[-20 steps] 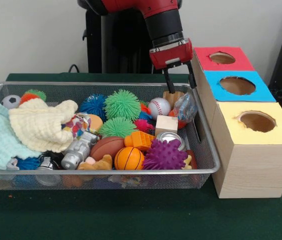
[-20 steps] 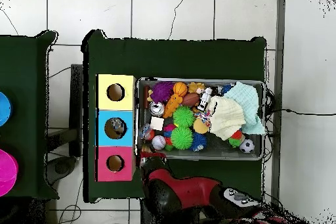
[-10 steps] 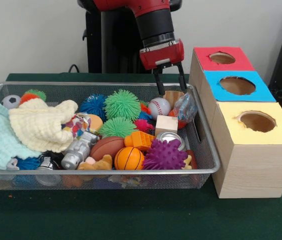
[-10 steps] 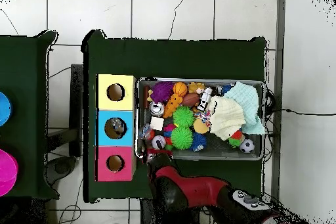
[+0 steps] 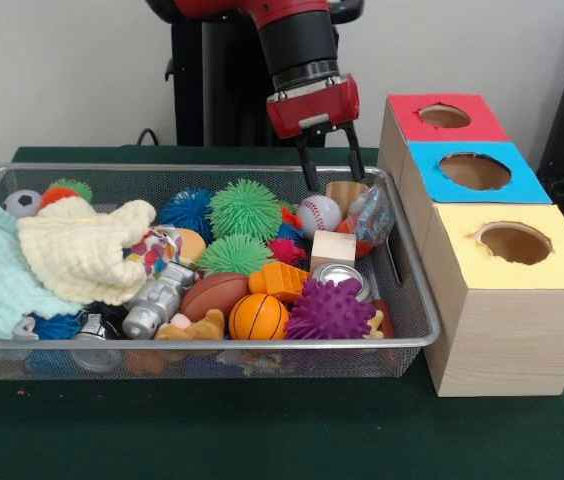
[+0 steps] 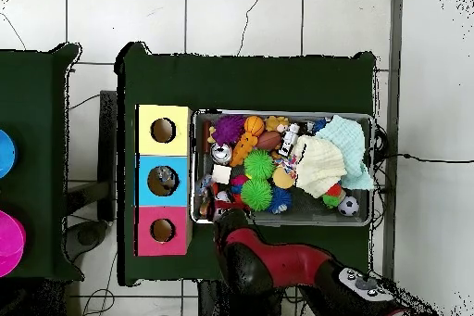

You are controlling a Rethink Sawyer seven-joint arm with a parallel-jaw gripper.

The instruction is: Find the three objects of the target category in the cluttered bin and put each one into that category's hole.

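One mesh bin (image 5: pixel 414 300), three holed boxes (image 5: pixel 507 300), two green spiky balls (image 5: pixel 246 208), two cloths (image 5: pixel 82 250).

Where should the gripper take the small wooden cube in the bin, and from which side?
Take the wooden cube from straight above, fingers on two opposite flat side faces. Its top sits level and exposed, clear of the clutter. The baseball and the silver tin crowd it, so a side approach looks blocked. The gripper hangs open, empty, just behind it.
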